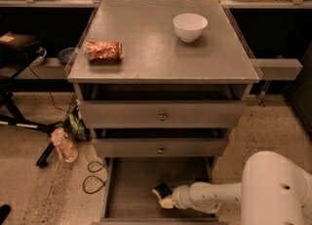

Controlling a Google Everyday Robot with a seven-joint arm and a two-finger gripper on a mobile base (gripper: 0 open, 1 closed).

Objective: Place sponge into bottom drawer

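Yellow sponge (163, 193) at hand (169, 200), inside bottom drawer (134, 185)

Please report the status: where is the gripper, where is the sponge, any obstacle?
Gripper inside bottom drawer, toward front right. Sponge at gripper tip, over drawer floor. Bowl and soda can on cabinet top, not in the way.

A: What sits on the grey cabinet top (161, 58)?

B: A white bowl (190, 26) stands near the back right. An orange-red soda can (103, 51) lies near the left edge, well apart from it.

A: And lower down?

B: The bottom drawer (131, 185) stands open. The sponge (163, 190) is on its flat grey floor, with the gripper (169, 200) right against it, reaching in from the right.
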